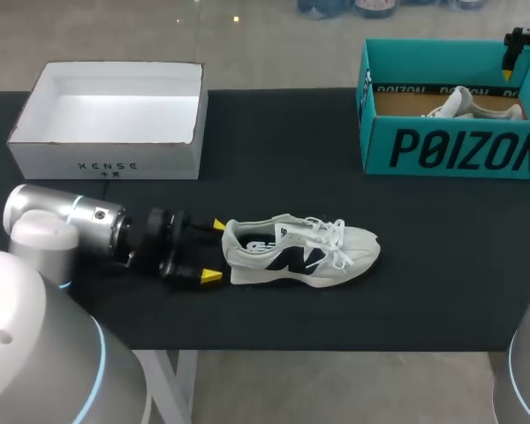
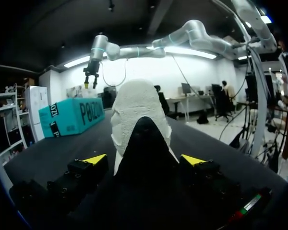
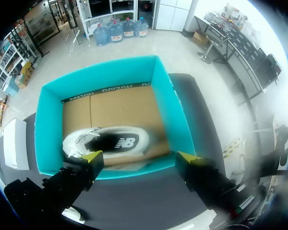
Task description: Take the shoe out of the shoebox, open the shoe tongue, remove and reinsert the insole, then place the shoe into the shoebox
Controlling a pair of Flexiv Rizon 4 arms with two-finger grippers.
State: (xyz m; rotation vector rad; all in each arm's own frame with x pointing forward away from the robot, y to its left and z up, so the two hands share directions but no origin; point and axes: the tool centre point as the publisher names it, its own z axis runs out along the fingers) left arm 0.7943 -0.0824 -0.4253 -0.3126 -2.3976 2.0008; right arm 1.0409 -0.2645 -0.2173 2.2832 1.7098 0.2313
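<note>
On the black tabletop (image 1: 274,150), the teal shoebox (image 1: 450,150) stands far right under the right gripper (image 3: 139,160), spread wide above a second sneaker (image 3: 105,141) inside; the white sneaker (image 1: 296,252) rests upright mid-table, heel toward the low, level left arm (image 1: 71,221), whose wide-open left gripper (image 1: 215,252) is just behind the heel, presumably to steady it.

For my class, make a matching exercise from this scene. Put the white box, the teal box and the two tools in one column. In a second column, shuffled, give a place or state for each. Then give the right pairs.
Column one
1. white box
2. teal box
3. left tool
4. right tool

Column two
A. open, above the teal box
B. stands at the back left corner of the table
C. open, just behind the heel of the shoe
D. has a second shoe inside

Pairs: 1-B, 2-D, 3-C, 4-A
</note>
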